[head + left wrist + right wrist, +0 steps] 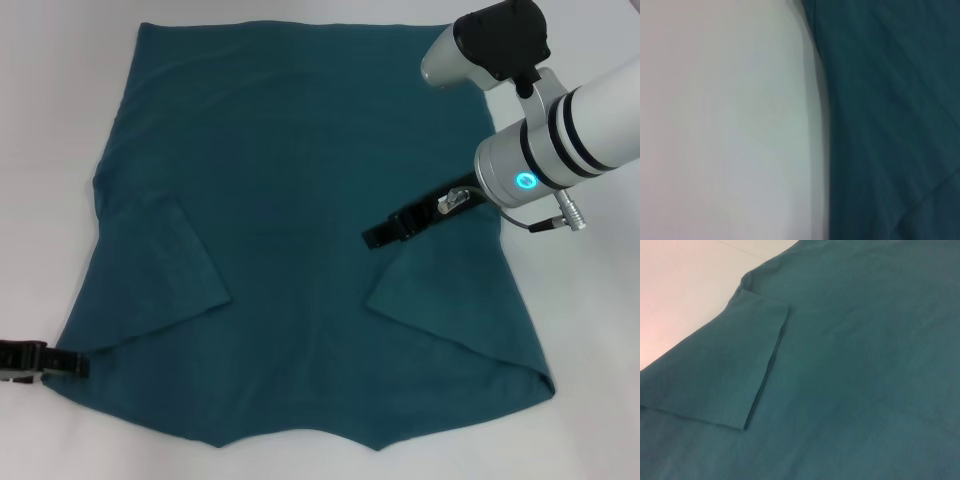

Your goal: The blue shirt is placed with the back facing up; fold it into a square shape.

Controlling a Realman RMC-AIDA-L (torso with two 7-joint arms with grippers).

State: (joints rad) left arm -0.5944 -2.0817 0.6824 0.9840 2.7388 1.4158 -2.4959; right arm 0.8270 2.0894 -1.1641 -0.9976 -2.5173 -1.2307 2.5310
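The blue shirt [300, 200] lies flat on the white table [50, 150], collar edge toward me. Both sleeves are folded in over the body, one on the left [165, 270] and one on the right [450, 300]. My right gripper [372, 237] hovers over the shirt's middle right, at the inner tip of the right fold. My left gripper [80, 365] is low at the shirt's near left edge. The left wrist view shows the shirt's edge [890, 120] against the table [720, 120]. The right wrist view shows a folded sleeve [715, 375] lying on the shirt [865, 365].
White table surface surrounds the shirt on the left, the far side and the right [590, 300]. The right arm's silver and white links [560, 140] reach in over the far right corner of the shirt.
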